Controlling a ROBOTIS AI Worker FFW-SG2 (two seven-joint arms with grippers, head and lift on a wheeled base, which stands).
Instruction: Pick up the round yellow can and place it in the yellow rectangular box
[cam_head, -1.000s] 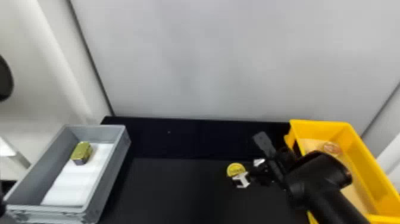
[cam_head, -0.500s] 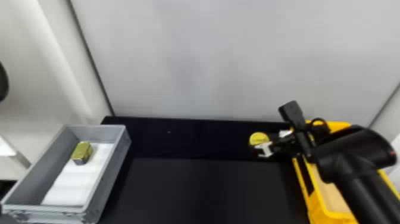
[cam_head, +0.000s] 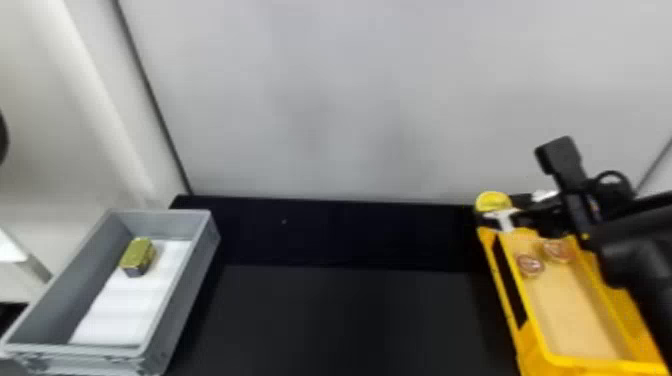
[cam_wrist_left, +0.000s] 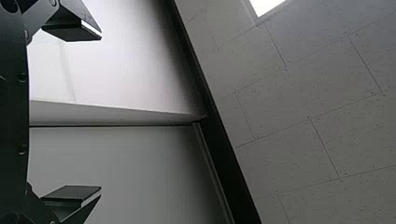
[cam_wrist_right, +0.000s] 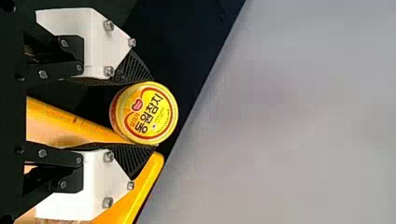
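Can (cam_head: 492, 200) and right gripper (cam_head: 495, 208) have moved right, to the box's (cam_head: 534, 345) far-left corner. Head view: two tins (cam_head: 530, 265) inside. Right wrist view: fingers (cam_wrist_right: 133, 158) pinching the can. Left gripper (cam_wrist_left: 95, 113) spread.

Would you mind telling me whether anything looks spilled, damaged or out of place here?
Nothing looks odd: the right gripper holds the round yellow can, and no spill shows in the yellow box or gray bin.
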